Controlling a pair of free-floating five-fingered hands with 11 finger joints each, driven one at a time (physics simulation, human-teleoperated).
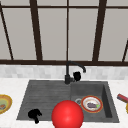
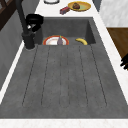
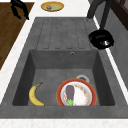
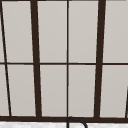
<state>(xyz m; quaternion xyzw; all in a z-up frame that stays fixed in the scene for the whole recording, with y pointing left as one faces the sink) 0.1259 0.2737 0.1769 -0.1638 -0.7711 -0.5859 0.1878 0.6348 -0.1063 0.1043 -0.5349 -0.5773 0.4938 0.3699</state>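
Two free-floating matte black hands, claw-like in shape, no arm, wrist mount or body attached. Left hand [image 1: 34, 115]: uniform black, rounded palm mass with slim tapering fingers; same dark silhouette in the right side view [image 3: 18, 8]. Right hand [image 1: 77, 75]: same flat black, compact, blocky outline. In the side views [image 2: 34, 21] [image 3: 101, 39] it shows faint grey-white highlights on the finger surfaces. No cables, screws, markings or seams can be made out on either.

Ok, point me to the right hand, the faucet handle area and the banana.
right hand [image 1: 77, 75], front view, on its palm beside the faucet.
faucet [image 1: 67, 75], front view, on its upright stem.
banana [image 3: 34, 95], right side view, on its curved middle.
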